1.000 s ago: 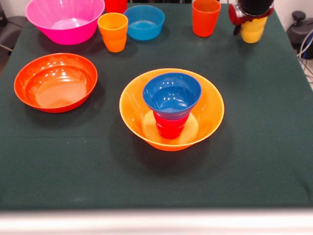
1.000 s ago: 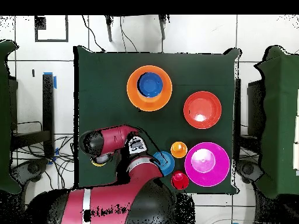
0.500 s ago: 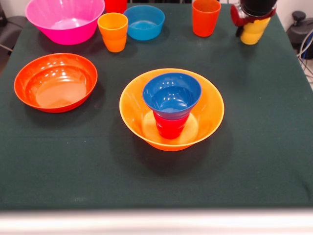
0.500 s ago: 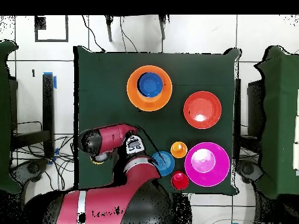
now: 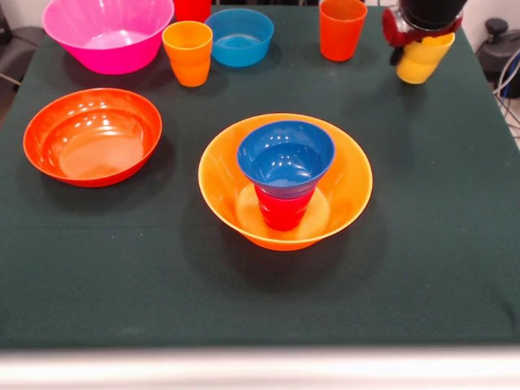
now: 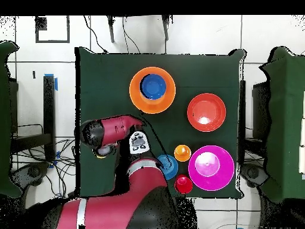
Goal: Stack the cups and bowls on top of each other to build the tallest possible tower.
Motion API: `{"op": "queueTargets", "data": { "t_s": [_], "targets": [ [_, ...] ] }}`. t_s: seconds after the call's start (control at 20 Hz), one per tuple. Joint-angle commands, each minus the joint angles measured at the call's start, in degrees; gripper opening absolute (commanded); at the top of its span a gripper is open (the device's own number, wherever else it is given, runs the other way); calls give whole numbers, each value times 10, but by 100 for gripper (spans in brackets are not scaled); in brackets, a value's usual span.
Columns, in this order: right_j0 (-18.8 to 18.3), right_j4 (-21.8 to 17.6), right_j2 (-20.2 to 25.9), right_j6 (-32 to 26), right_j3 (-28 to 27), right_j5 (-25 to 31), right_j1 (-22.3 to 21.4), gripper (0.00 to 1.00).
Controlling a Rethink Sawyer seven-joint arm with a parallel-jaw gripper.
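The yellow-orange bowl (image 5: 285,180) is holding a red cup (image 5: 282,208) topped by the dark blue bowl (image 5: 285,156). Far behind it, rightward, the gripper (image 5: 420,31) is grasping a tilted yellow cup (image 5: 422,58) hanging beneath it.

The tabletop (image 6: 107,89) is covered in a dark green cloth and stands on a pale tiled floor (image 6: 196,36) with dark grout lines, seen from overhead. At 12 o'clock of the tabletop in that view, black cables (image 6: 128,39) trail across the tiles and a black square outline (image 6: 52,28) is marked on the floor toward 11 o'clock, while a strip of blue tape (image 6: 55,81) lies just off the tabletop's 9 o'clock edge. Dark green draped shapes (image 6: 286,119) stand at 3 o'clock and at 9 o'clock, and in the front view a pale edge strip (image 5: 260,367) runs along the tabletop's near side at 6 o'clock.
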Motion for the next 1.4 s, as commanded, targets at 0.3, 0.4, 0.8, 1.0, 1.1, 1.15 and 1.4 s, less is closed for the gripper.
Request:
{"op": "queueTargets", "data": {
  "t_s": [0.3, 0.4, 0.8, 1.0, 1.1, 1.15, 1.4],
  "targets": [
    [-29, -46, 4, -50, -148, 149, -32, 0],
    [-36, -48, 9, -59, -148, 152, -35, 0],
    [-82, -45, 41, -117, -170, 182, -32, 0],
    [-108, -47, 60, -156, -194, 212, -29, 0],
    [-122, -46, 71, -175, -202, 228, -26, 0],
    [-128, -44, 77, -179, -204, 234, -25, 0],
    [-151, -41, 102, -193, -212, 265, -21, 0]
  ]
}}
